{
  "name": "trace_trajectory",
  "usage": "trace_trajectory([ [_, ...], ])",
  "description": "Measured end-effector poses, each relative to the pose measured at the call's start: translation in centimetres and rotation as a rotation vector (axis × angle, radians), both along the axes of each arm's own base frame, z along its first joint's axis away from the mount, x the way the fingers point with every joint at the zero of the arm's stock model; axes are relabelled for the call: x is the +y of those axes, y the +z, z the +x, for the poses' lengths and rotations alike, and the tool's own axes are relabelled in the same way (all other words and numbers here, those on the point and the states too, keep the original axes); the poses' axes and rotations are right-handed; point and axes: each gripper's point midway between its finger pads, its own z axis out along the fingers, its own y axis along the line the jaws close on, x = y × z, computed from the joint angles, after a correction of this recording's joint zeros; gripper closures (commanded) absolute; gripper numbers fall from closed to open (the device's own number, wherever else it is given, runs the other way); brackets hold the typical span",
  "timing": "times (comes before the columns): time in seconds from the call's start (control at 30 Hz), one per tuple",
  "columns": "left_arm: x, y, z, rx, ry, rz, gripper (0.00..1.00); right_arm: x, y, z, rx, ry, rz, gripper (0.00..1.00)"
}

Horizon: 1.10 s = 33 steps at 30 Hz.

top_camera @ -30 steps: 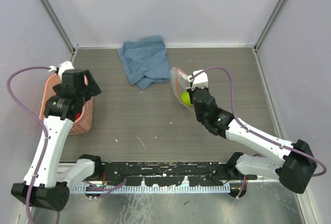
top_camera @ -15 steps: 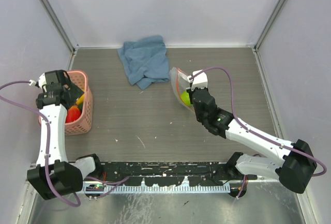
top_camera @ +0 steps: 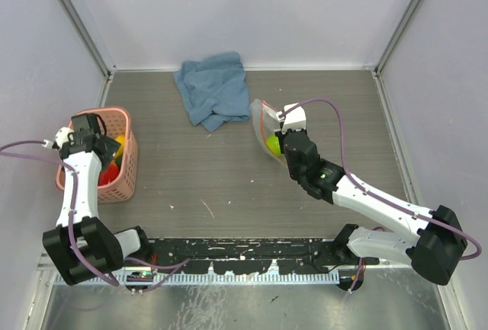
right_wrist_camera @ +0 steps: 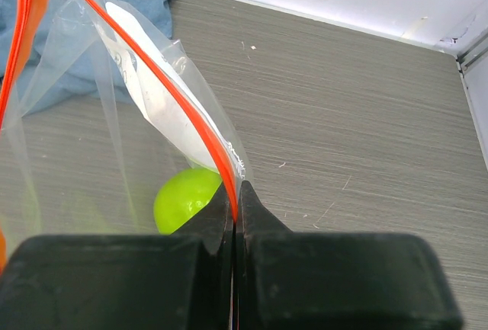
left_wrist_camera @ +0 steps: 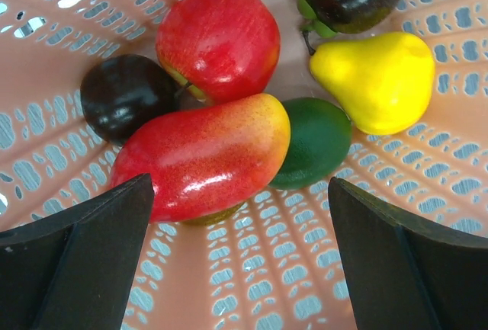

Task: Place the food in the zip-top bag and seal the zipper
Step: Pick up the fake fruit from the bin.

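My left gripper (left_wrist_camera: 240,257) is open and empty inside the pink basket (top_camera: 126,164), just above the toy fruits: a red-orange mango (left_wrist_camera: 202,158), a red apple (left_wrist_camera: 219,40), a yellow pear (left_wrist_camera: 381,78), a dark green fruit (left_wrist_camera: 316,141) and two dark brown ones (left_wrist_camera: 126,95). My right gripper (right_wrist_camera: 235,200) is shut on the red-orange zipper (right_wrist_camera: 194,113) of the clear zip-top bag (top_camera: 264,123), holding its mouth up. A bright green fruit (right_wrist_camera: 187,197) lies inside the bag and also shows in the top view (top_camera: 273,143).
A crumpled blue cloth (top_camera: 213,90) lies at the back centre, just left of the bag. The basket stands against the left wall. Walls close in the grey table (top_camera: 198,177) on three sides.
My left arm has swung left and down into the basket. The right arm and the bag have not moved.
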Motion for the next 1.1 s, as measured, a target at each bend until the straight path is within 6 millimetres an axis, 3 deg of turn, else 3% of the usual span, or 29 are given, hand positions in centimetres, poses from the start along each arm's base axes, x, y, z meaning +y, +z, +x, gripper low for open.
trace_trajectory([
  [0.33, 1.1, -3.1, -0.1, 0.106, 0.075, 0.001, 0.02, 0.1, 0.0, 0.0, 0.001, 0.003, 0.005, 0.99],
  [0.57, 0.5, -5.8, 0.9, 0.132, 0.059, -0.057, 0.02, 0.3, -0.1, 0.0, 0.004, 0.009, 0.014, 0.99],
  [0.87, -0.8, -5.9, 3.4, 0.065, -0.024, -0.138, 0.0, 0.3, -0.1, 0.0, 0.005, 0.012, 0.015, 0.99],
  [1.1, -1.5, -3.4, 4.4, 0.066, -0.194, -0.136, 0.02, 0.4, -0.1, -0.1, 0.007, 0.017, 0.018, 0.99],
])
